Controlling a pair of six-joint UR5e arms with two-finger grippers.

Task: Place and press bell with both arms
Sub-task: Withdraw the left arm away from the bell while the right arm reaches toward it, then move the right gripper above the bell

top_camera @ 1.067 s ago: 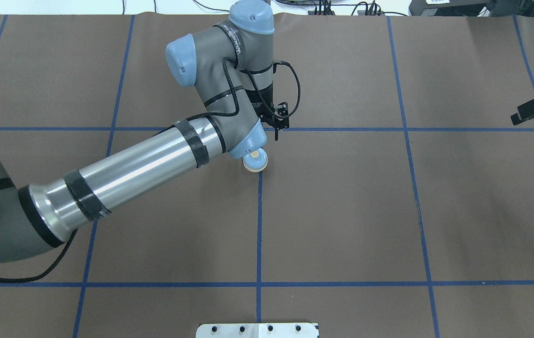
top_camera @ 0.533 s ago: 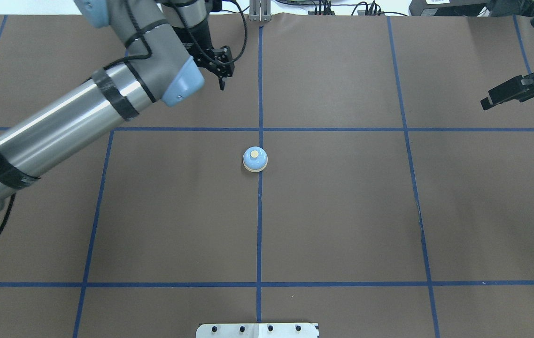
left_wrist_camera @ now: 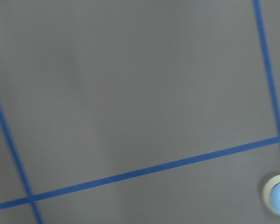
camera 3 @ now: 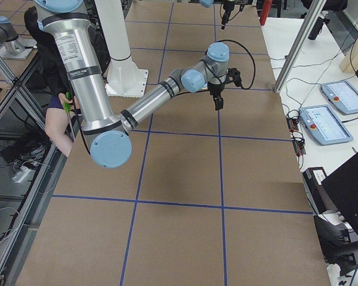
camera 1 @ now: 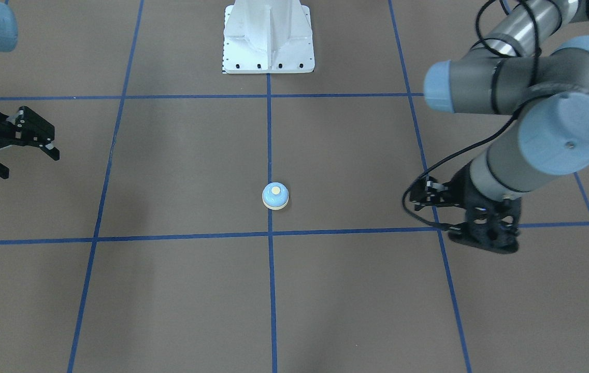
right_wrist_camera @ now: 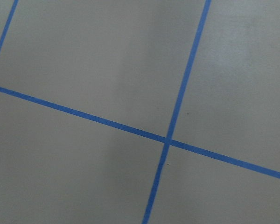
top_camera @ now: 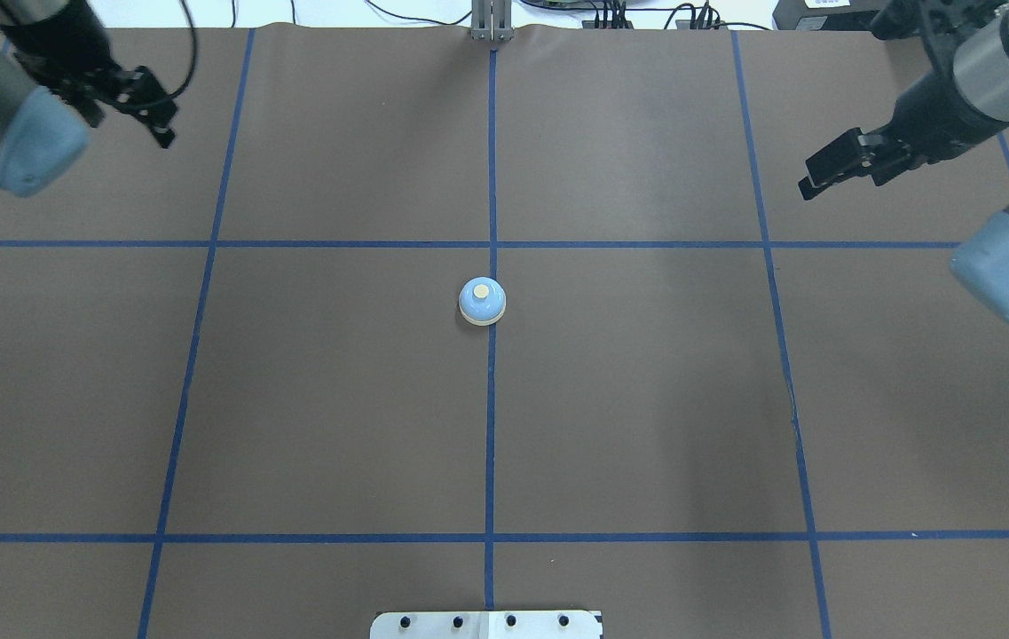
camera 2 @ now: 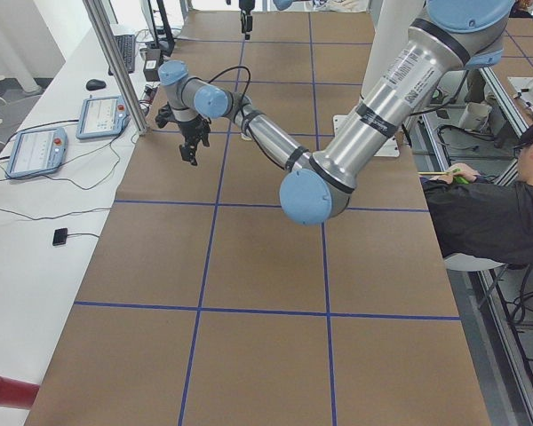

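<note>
Withdrawn from the bell [top_camera: 482, 301], left end effector [top_camera: 162, 129]: open and empty. Right end effector [camera 1: 30, 165] hangs spread open over brown, blue-taped desk [top_camera: 646, 399].

Light-blue, cream-topped bell [top_camera: 482, 307] on a blue-gridded brown table [top_camera: 646, 399].
</note>
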